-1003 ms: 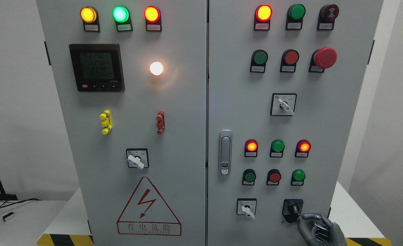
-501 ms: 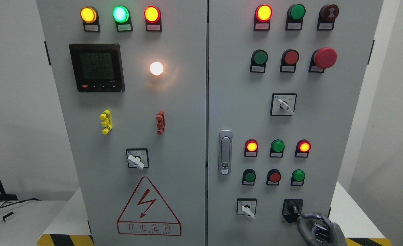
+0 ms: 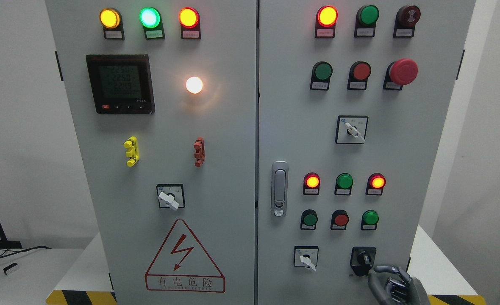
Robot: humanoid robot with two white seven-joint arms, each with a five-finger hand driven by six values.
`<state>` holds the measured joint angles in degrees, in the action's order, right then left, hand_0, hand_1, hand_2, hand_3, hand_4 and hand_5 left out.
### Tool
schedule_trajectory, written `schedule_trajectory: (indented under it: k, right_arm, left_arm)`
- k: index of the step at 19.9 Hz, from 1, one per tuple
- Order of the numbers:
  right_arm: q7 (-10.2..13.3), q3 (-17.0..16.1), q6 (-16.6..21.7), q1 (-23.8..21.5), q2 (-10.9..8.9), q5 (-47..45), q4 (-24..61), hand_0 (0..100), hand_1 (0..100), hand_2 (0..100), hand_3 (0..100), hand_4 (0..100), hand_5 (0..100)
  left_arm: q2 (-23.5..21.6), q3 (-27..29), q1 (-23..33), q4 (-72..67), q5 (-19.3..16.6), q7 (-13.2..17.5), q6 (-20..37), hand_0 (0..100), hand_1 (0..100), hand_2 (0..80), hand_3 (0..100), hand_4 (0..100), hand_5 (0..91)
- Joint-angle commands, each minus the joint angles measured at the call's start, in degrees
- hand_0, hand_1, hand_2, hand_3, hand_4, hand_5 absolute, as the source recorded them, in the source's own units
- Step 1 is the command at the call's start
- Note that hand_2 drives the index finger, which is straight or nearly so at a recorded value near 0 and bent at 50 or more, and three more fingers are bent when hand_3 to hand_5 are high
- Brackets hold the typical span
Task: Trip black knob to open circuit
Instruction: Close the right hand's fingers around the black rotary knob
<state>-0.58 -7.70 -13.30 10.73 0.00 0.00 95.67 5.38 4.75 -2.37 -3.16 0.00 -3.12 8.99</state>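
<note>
The right hand (image 3: 396, 286) shows at the bottom edge of the head view, low on the right door of the cabinet (image 3: 241, 127). Its grey fingers (image 3: 386, 268) are loosely curled and hold nothing; the uppermost one reaches toward the black knob (image 3: 363, 258) and ends just beside the lower right corner of the knob's black plate, though contact cannot be made out. The left hand does not show.

The black knob sits near the bottom right of the right door, with its short handle pointing up and slightly left. To the knob's left, at the same height, is a white selector switch (image 3: 306, 257) whose lever points down and right. Above the knob runs a row of three push buttons (image 3: 340, 219), green, red and green, and above those a row of three lamps (image 3: 344, 182), the outer two glowing red and the middle one a dull green. Up and left of the knob, along the door's inner edge, stands the silver door latch (image 3: 279, 188). Far above the knob, toward the top right, is a large red mushroom button (image 3: 403, 71). Well to the knob's left, low on the left door, is a red triangular warning sign (image 3: 184, 256).
</note>
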Motion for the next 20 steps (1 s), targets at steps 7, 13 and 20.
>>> schedule_trajectory:
  k: [7,13,20]
  right_arm:
    - [0.67,1.72,-0.15,-0.18,0.79,1.41,1.19,43,80,46,100,99,93]
    - [0.84,2.42,-0.84,-0.18,1.49,1.41,1.19,43,80,46,100,99,94]
    - [1.19,3.04,-1.02,-0.01,1.93,1.49,1.19,43,79,46,100,99,94]
  left_arm:
    - [-0.02,0.00,0.00,0.00,-1.76,-0.05,-0.02,12,39,0.0,0,0,0.0]
    - [0.07,0.00,0.00,0.00,-1.76,-0.05,-0.02,12,39,0.0,0,0,0.0]
    - [-0.02,0.00,0.00,0.00,-1.76,-0.05,-0.02,12,39,0.0,0,0,0.0]
